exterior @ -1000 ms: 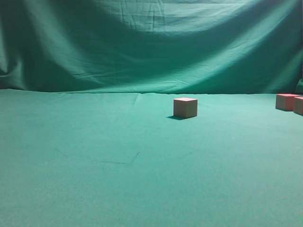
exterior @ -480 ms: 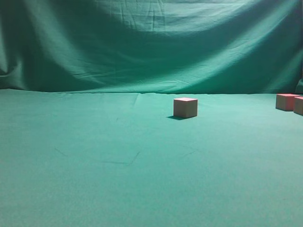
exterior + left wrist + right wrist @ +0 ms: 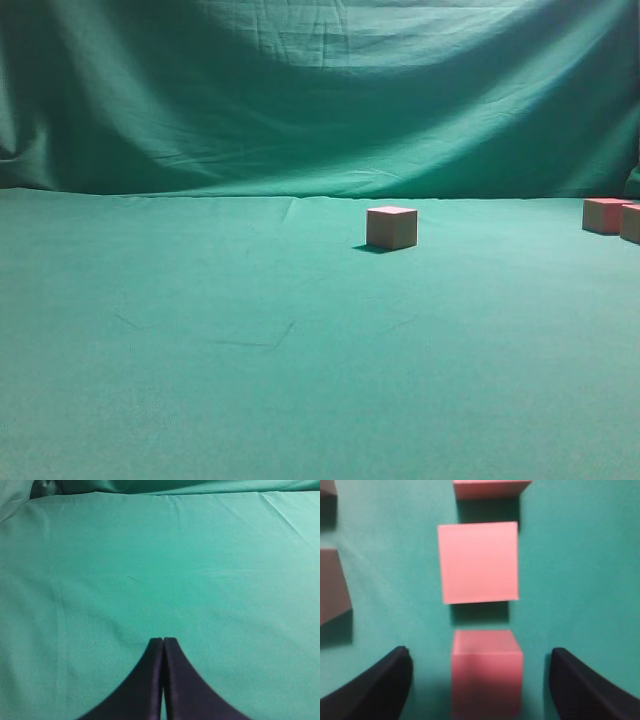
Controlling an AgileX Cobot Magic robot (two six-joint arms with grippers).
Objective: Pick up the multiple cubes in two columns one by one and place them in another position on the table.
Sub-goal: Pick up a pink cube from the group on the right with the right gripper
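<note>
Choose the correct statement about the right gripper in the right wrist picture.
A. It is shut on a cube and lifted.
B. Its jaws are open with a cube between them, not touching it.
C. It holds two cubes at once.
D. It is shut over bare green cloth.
B: the right gripper has its two black fingers spread wide on either side of the nearest cube, with green cloth visible in both gaps.

No readable text or markings appear anywhere.
</note>
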